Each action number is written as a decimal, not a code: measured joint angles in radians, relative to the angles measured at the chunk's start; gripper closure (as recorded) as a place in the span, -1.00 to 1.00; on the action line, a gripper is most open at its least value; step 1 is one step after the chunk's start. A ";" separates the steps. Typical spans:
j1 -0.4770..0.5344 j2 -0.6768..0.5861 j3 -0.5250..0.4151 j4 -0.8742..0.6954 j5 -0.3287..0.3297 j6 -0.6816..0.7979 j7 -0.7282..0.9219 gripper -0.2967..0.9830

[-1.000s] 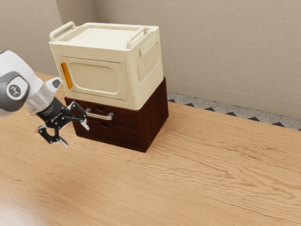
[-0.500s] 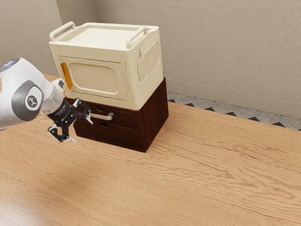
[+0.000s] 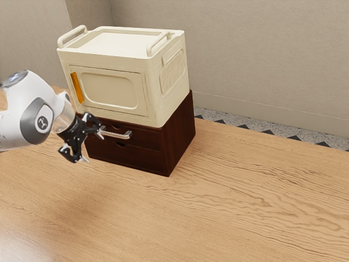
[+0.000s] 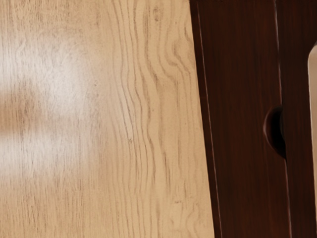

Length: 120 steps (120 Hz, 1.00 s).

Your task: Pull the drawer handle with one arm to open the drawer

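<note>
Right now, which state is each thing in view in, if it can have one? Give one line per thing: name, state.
Gripper, open, its two fingers apart
Upper drawer, shut
Lower drawer, shut
Cream box, upright on the dark cabinet
Door with orange strip, shut

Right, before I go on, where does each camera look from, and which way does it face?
Exterior view: sits at the arm's side, above the table, looking down across the drawer unit and the cream box on it; the arm comes in from the exterior view's left, its gripper open near the handle.
Wrist view: sits on my hand, facing the unit's front and the tabletop before it.
Both share the table and the unit's front, with the lower notch.
</note>
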 joint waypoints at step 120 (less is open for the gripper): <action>-0.085 0.284 0.030 0.178 0.009 0.207 -0.167 -0.43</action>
